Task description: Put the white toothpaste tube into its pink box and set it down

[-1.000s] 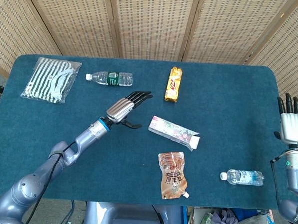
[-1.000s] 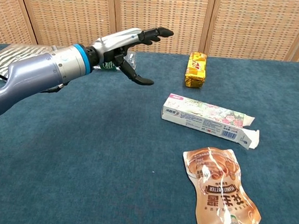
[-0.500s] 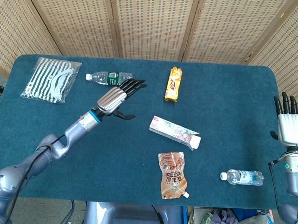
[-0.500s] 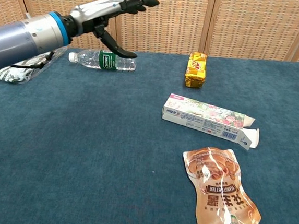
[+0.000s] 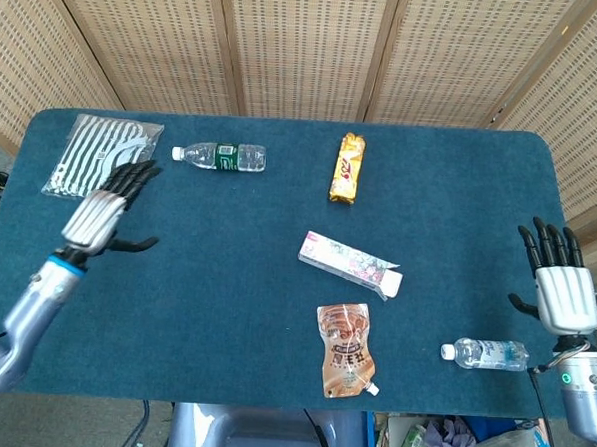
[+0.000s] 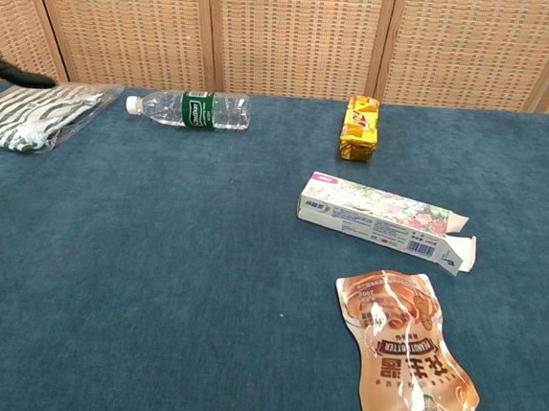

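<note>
My left hand and right hand were spread, empty, at the table's side edges; the pink box lay mid-table, apparently set down already.

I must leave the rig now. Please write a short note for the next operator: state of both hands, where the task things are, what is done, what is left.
Left hand: open, empty, above the left side of the table, near the striped pouch.
Right hand: open, empty, at the right table edge.
Pink box: lies flat at the table's centre, its end flap open toward the right hand. No hand touches it.
Toothpaste tube: not visible outside the box; whether it is inside cannot be told.
Left: check the box contents and confirm the task is complete.
</note>
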